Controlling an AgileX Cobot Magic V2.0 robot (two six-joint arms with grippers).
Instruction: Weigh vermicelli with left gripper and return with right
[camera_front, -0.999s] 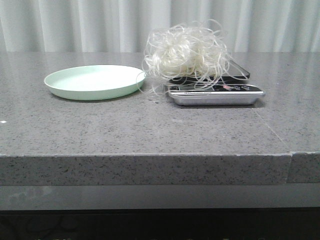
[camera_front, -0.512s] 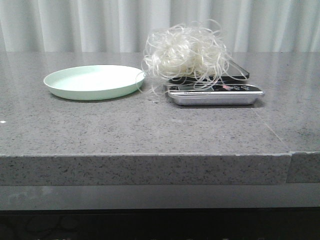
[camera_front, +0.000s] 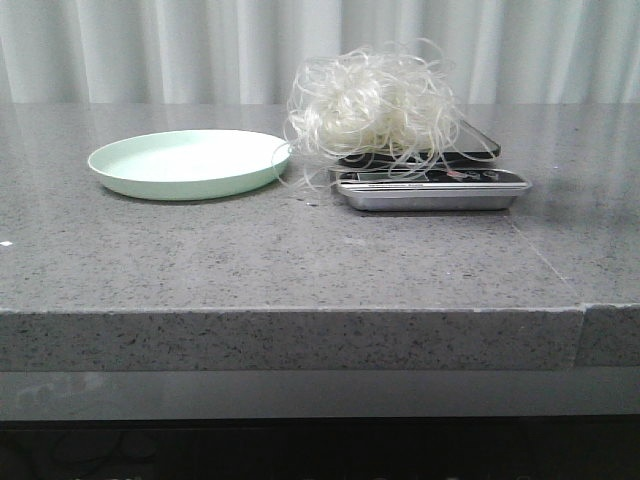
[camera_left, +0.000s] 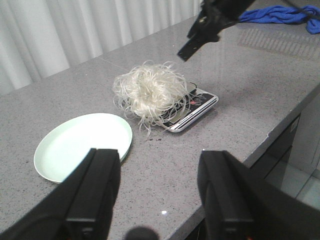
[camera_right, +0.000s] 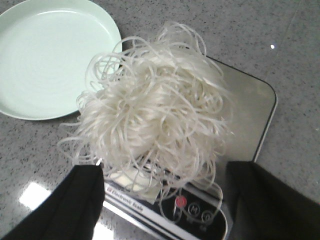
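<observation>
Front view: the vermicelli (camera_front: 372, 108) sits heaped on the scale (camera_front: 430, 187), beside the plate (camera_front: 188, 163).

Left wrist view: the left tool (camera_left: 160, 192), released, hangs well back.

Right wrist view: the right tool (camera_right: 165, 200), released, hovers directly above the vermicelli, nearer.

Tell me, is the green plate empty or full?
Empty. The plate shows only its bare pale green inside; the vermicelli sits on the scale beside it.

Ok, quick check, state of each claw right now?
Left claw: open, holding nothing, back from the vermicelli on the scale.
Right claw: open, holding nothing, above the vermicelli.
</observation>
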